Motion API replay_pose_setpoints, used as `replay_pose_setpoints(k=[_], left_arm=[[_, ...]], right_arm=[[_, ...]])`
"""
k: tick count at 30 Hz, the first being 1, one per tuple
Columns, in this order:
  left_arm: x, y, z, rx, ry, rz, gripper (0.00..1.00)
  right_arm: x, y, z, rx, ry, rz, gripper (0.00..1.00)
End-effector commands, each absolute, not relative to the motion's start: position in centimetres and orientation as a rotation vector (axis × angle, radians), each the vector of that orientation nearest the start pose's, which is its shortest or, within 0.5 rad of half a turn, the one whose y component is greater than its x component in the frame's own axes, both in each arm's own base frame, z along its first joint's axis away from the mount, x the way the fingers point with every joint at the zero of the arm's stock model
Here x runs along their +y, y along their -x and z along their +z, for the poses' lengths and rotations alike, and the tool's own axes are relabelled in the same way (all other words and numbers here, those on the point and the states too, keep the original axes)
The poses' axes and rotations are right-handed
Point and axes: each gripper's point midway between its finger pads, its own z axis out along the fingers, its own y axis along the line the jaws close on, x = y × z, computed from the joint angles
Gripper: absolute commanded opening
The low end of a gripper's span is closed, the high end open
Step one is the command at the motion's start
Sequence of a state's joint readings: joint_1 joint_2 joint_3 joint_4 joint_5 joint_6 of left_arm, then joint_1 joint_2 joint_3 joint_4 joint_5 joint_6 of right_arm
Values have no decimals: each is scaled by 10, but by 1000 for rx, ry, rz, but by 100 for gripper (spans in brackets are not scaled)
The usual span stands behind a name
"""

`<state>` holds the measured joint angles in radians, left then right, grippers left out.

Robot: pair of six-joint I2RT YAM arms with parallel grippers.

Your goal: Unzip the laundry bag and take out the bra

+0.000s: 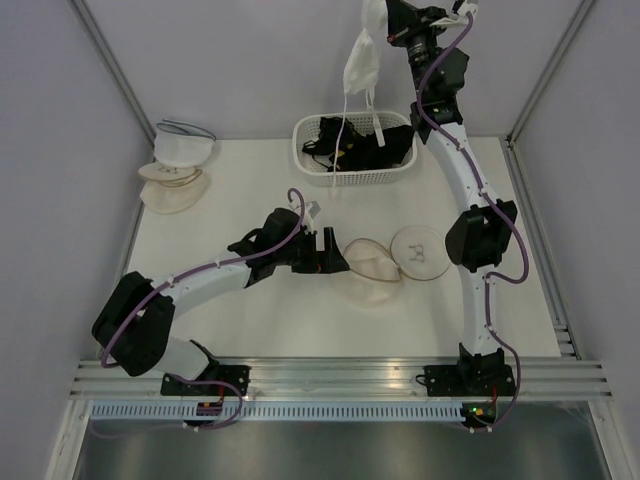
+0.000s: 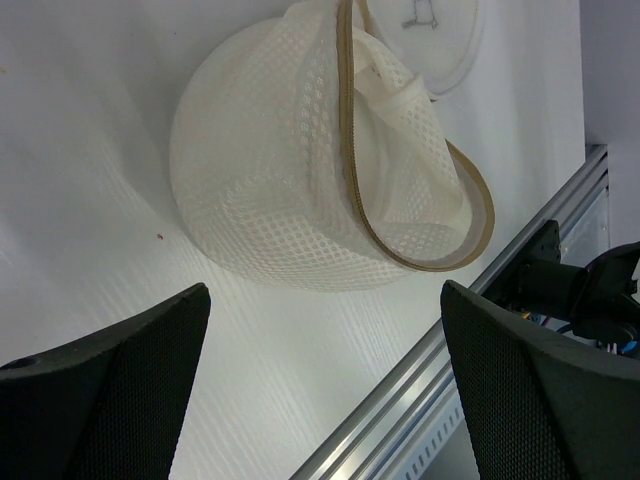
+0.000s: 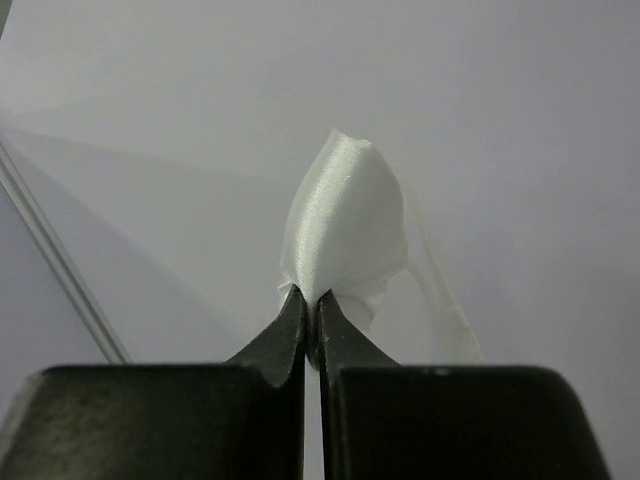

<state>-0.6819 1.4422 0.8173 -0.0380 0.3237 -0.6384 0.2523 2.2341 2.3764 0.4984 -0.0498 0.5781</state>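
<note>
- Bra point(image 3: 345, 220) hangs from the right gripper point(image 3: 312, 322), which is shut tight on a small fold of it, high over the basket point(image 1: 305, 165).
- The pinch is small, so the bra could slip and drop below the gripper onto the black clothes point(image 1: 372, 145).
- A strap point(image 1: 346, 108) dangling under it could catch the basket rim.
- The left gripper point(image 2: 322, 330) is wide open and empty; the unzipped laundry bag point(image 2: 270, 180) lies just in front of it and could get bumped.
</note>
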Motion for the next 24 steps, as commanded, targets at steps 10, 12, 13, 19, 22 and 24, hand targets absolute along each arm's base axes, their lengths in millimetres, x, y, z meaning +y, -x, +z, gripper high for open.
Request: replay_pose_setpoints(k=[10,12,13,19,22,24], left_arm=[[-296,-243,108,2418,-178,-1034,100],[-295,-242,105,2431,-172,-1035,100],[-296,-241,104,2436,-169,-1038,100],[-299,-241,100,2453,-178,-1051,100],[-301,-241,103,2441,-187,-1065,100],[-302,-242,106,2430,-190,-1072,100]], right_arm=[[132,-615,560,584,-291,708,0],[128,-613,566,567,-308,704,0],[123,-612,568,552,-335,703,0],[110,-593,582,441,-367,773,0],[101,-580,590,350,-392,827,0],[94,-580,589,322,-430,839,1]])
